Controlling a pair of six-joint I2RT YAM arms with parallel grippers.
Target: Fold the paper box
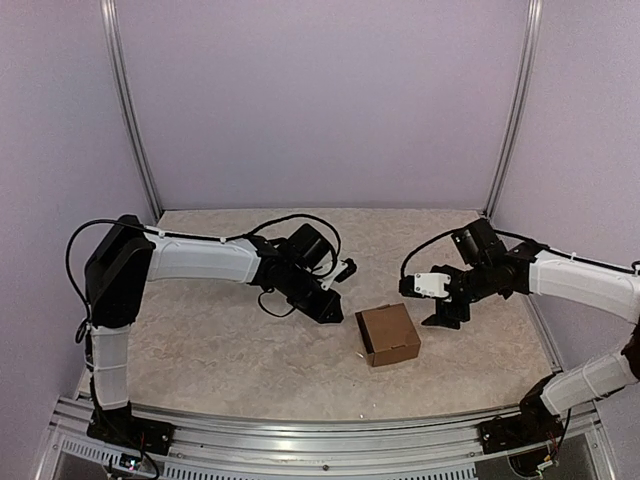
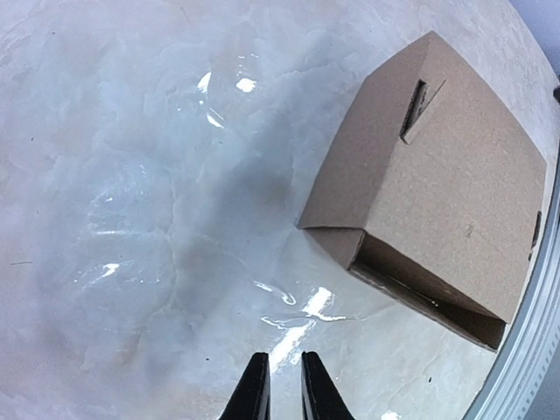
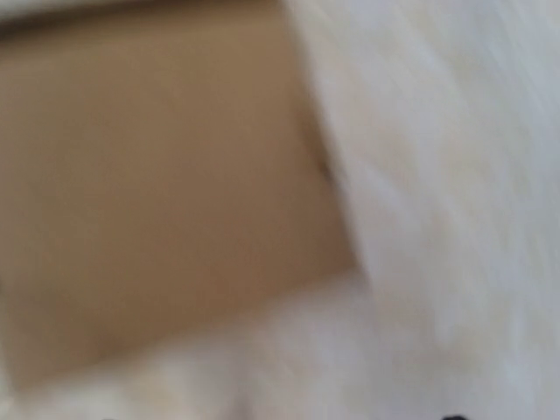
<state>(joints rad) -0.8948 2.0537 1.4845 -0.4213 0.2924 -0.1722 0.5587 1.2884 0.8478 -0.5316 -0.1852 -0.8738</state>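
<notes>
The paper box (image 1: 388,335) stands folded into a small brown squarish box on the marbled table, right of centre. In the left wrist view the paper box (image 2: 437,175) lies at the upper right, with a slot cut in its top and one side gaping dark along its lower edge. My left gripper (image 1: 330,308) hovers just left of it; its fingertips (image 2: 255,394) stand a narrow gap apart with nothing between them. My right gripper (image 1: 445,315) hangs open just right of the box, apart from it. The right wrist view is blurred, with the paper box (image 3: 157,175) filling its left.
An aluminium rail (image 1: 320,440) runs along the near table edge, close behind the box in the left wrist view, where the rail (image 2: 534,350) shows at the right. Pale walls with upright metal posts (image 1: 130,110) close the back and sides.
</notes>
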